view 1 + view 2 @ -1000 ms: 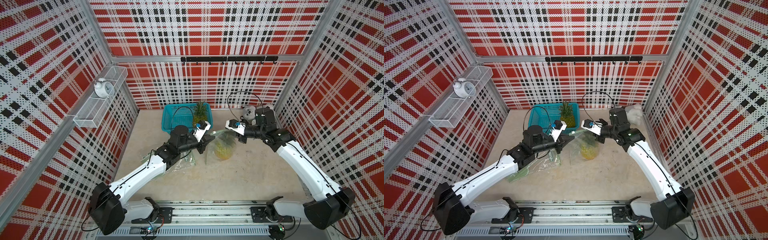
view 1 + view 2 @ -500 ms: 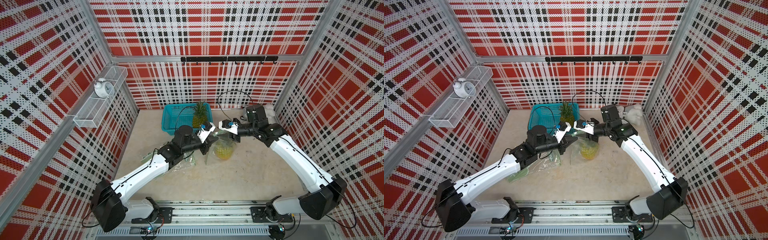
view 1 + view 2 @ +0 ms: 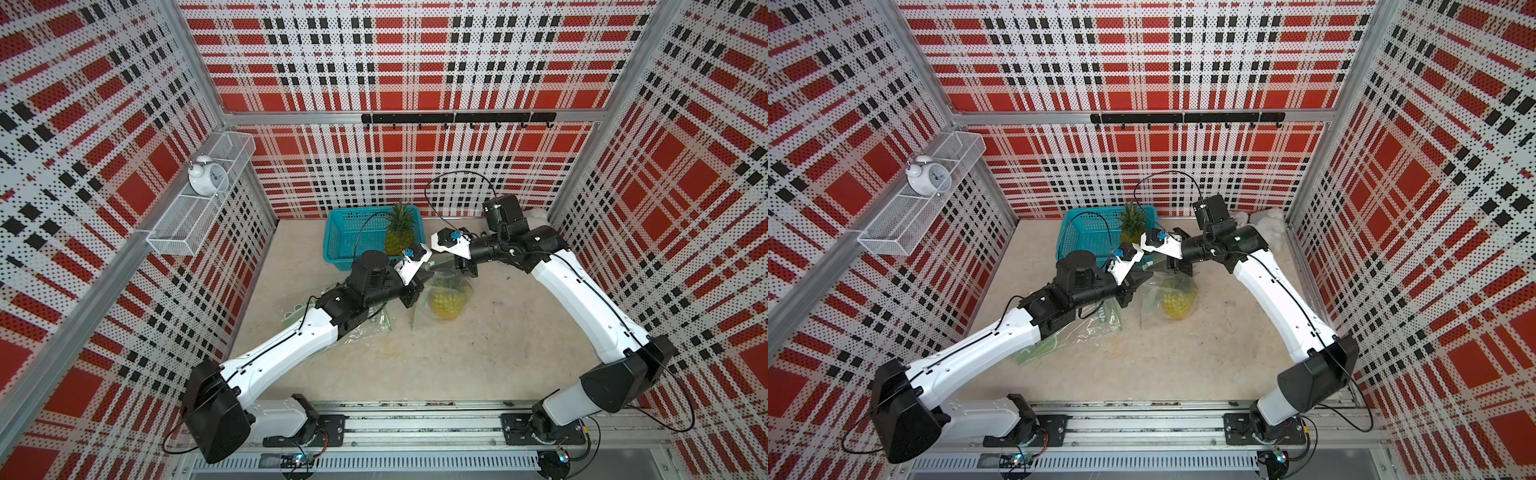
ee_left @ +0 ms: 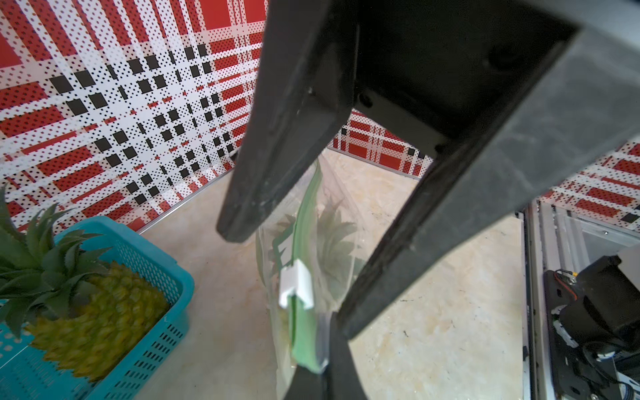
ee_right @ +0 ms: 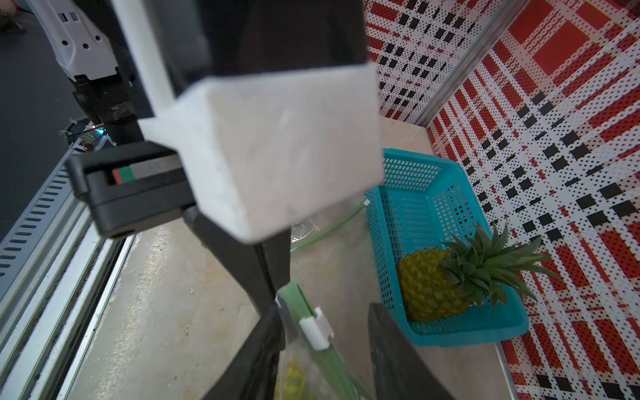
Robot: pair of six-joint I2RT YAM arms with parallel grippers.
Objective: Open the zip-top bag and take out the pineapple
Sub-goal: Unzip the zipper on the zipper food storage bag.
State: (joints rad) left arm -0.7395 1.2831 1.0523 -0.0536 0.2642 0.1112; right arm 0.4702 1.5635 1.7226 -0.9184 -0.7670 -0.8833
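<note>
zip-top bag [image 3: 444, 291] upright at mid table, pineapple [image 3: 446, 300] inside, low in the bag. second pineapple [image 3: 398, 239] in teal basket [image 3: 338, 241] just beyond, at far side; not the one bagged. empty bags [image 3: 365, 328] flat on table under the left arm.

left gripper [image 4: 313, 372] clamped on green zip strip [image 4: 304, 221] at bag top, holding bag up. white slider [image 5: 316, 328] sits on strip, between right gripper [image 5: 323, 341] jaws; jaws parted, straddling slider, not visibly touching. no grip confirmed.

risks from here:
- closing off-centre: pads pinch film or strip instead of slider, zip stays shut.
- pulling slider along strip while left hold is only at a corner: bag swings or slips out, pineapple weight drops it.
- two wrists very near each other above bag: collision if either shifts inward.
- basket just beside: sweep toward far side could knock it.
</note>
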